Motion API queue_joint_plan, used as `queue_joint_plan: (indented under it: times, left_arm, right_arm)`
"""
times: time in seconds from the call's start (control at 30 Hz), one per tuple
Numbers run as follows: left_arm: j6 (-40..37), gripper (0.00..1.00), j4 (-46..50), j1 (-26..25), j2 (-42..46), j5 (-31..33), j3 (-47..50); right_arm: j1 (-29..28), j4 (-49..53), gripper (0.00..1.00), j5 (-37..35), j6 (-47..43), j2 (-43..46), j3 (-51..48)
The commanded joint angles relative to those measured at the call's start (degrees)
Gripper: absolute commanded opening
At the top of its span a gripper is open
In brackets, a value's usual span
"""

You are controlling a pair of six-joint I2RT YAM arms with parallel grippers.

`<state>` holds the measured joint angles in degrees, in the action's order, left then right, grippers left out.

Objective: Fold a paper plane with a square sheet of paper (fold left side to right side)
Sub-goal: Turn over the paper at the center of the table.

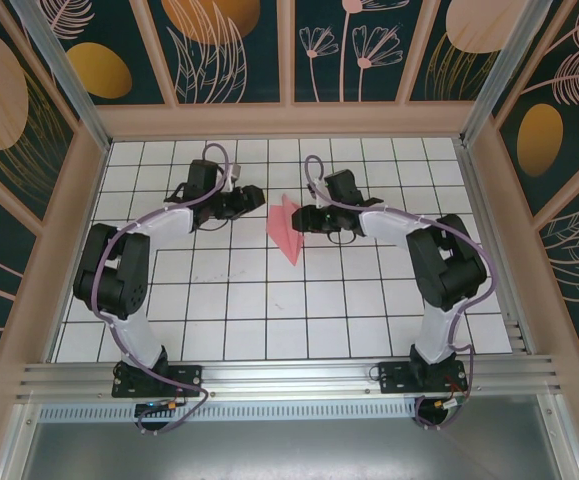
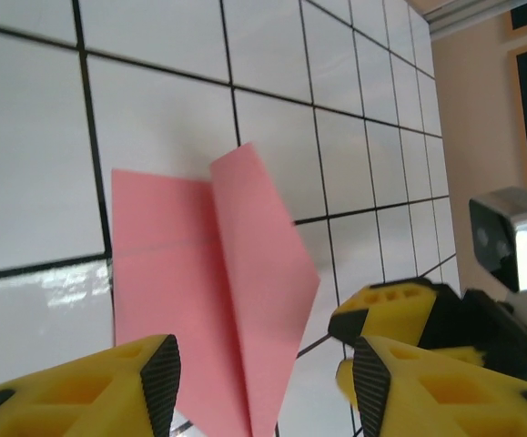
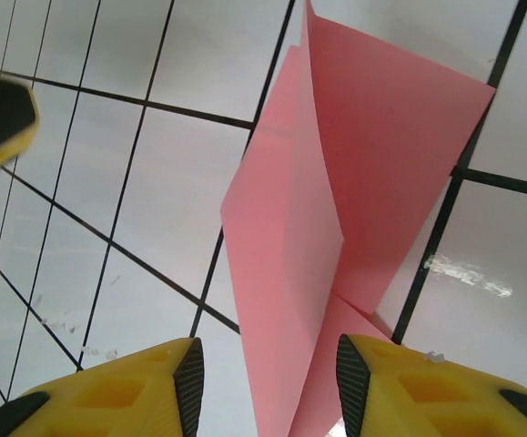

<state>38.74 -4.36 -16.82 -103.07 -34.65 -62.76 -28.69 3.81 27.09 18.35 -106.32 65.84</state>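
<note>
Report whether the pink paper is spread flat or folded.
Folded. From above, the paper plane is a narrow pointed wedge, and both wrist views show a flap lifted along a centre crease.

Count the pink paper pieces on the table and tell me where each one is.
1. The paper plane lies on the table between the left gripper and the right gripper, sharp tip toward the arm bases. No hidden second piece is apparent.

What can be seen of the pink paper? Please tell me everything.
The pink paper is thin, salmon-coloured and folded into a long pointed shape. It lies on the white tiled table, one flap standing up along a centre crease. The left gripper and right gripper, both open, straddle it from either side; contact is unclear.
</note>
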Motion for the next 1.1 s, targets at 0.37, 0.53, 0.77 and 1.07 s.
queue_joint_plan:
  times: [0.37, 0.53, 0.77, 1.07]
  left_arm:
    - [3.53, 0.57, -7.81, -1.67, -0.23, -3.4, 3.78]
    - [4.21, 0.62, -9.66, -1.64, 4.51, -3.13, 5.12]
    - [7.42, 0.67, -13.99, -2.02, 13.73, -6.64, 6.69]
    - [8.94, 0.67, -16.22, -5.89, 15.76, -9.06, 5.1]
  right_arm:
    - [0.11, -4.84, 0.05, 6.27, 2.79, -4.43, -0.04]
    - [3.03, -14.53, 0.0, 13.9, 5.08, 3.01, -7.34]
    - [5.88, -27.55, 0.0, 27.0, 10.22, 12.47, -14.18]
    - [5.44, -39.25, 0.0, 34.51, 17.67, 19.16, -15.7]
